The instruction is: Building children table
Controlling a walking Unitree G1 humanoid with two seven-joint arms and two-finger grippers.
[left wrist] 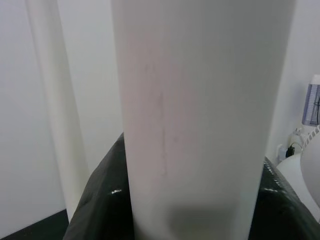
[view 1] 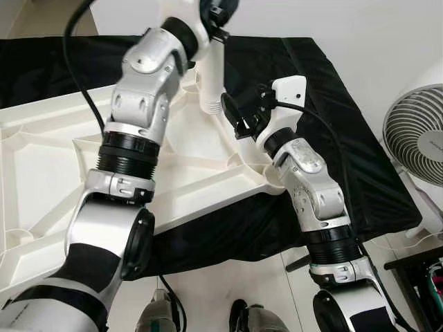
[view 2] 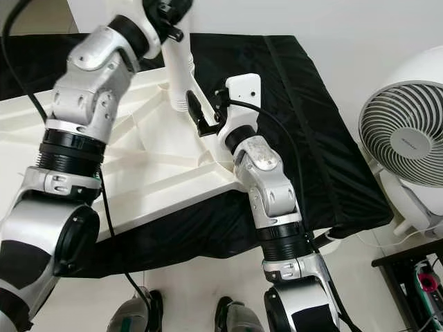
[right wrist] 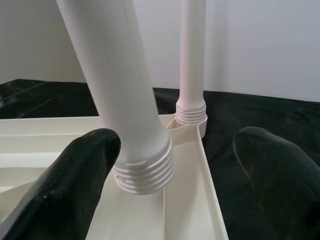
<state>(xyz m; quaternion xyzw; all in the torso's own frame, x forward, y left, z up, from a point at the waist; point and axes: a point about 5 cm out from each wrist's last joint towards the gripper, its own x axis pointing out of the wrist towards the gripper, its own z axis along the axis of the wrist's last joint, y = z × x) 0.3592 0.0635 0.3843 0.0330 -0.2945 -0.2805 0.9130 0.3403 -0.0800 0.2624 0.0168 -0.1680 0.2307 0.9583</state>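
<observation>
Step in hand, by judgement: bringing a white table leg (view 1: 210,72) to its socket in the upturned white tabletop (view 1: 41,180), lying on the counter under a black cloth (view 1: 339,124).

Left pincer (view 1: 218,14) up at the leg's upper part, cut off by the frame edge; impossible to tell how far closed. Probably carrying the leg, since nothing else grips it. Right pincer (right wrist: 177,150) wide open, its black fingertips just short of the leg's lower end, not pressing on it.

Leg tilted, with threaded end (right wrist: 145,175) low over the tabletop's underside near its right edge. Touching or just above: cannot tell.

To do well: first bring the leg upright, then center the thread over the socket, and only then turn. No pushing down while tilted, or risk of cross-threading. Close the right pincer lightly around the lower end as a guide, not as a clamp. Keep the tabletop from sliding on the cloth.

From the head views: both arms, the slant of the leg's lower part, a white fan (view 1: 415,131) on the floor at the right. From the right wrist view: the thread rings up close, and a second leg (right wrist: 192,60) already standing screwed into the far corner. From the left wrist view: the smooth leg surface very close, with faint scratches.
</observation>
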